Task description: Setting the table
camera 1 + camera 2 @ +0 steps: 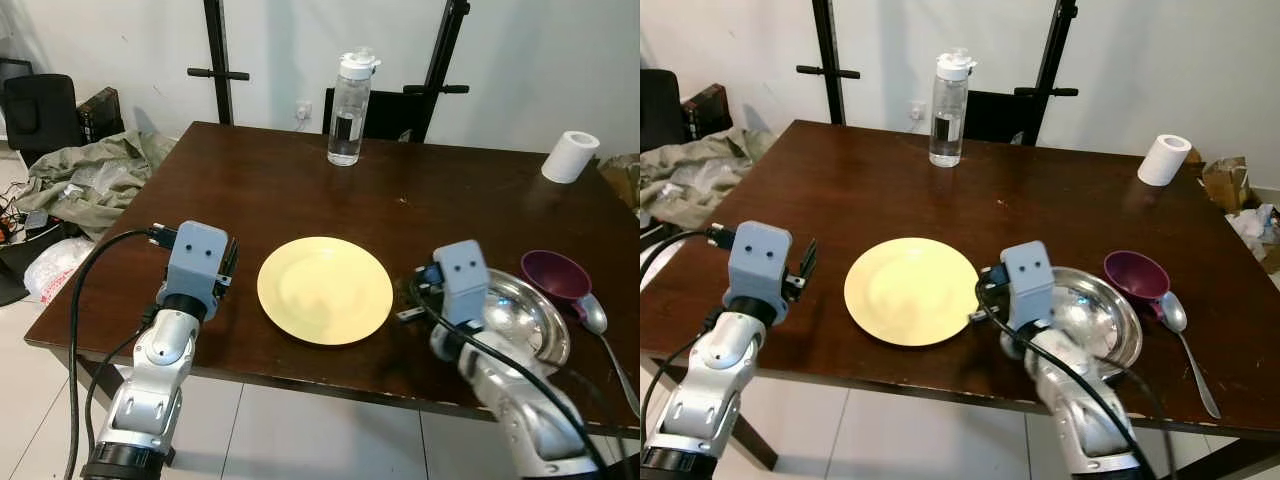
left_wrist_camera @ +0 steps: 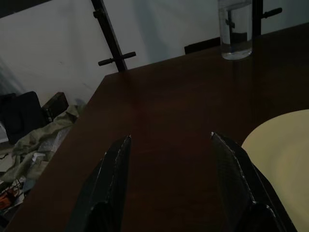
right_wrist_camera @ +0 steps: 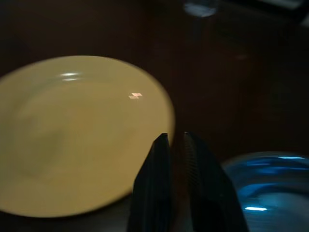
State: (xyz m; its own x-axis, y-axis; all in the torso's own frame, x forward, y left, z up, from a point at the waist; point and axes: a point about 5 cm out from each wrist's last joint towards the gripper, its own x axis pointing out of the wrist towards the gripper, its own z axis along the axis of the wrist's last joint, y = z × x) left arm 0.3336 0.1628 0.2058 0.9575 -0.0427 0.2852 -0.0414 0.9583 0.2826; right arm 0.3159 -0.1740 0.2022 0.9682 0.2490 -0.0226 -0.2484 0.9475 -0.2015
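A yellow plate [image 1: 325,290] lies empty near the front middle of the dark wooden table [image 1: 300,180]. Just left of the plate, my left gripper [image 2: 170,137] hovers low over bare wood, open with nothing between its fingers. Between the plate's right rim and a steel bowl [image 1: 535,320], my right gripper [image 3: 175,135] is shut and holds nothing. A purple bowl [image 1: 556,273] rests against the steel bowl's far right rim. Right of both bowls lies a spoon [image 1: 603,335], its handle toward the front edge.
A clear water bottle [image 1: 350,108] stands at the table's far middle and a paper roll [image 1: 570,156] at the far right corner. Black stand poles [image 1: 215,60] and a chair back [image 1: 385,110] are behind the table. Crumpled clothes [image 1: 85,175] lie on the floor to the left.
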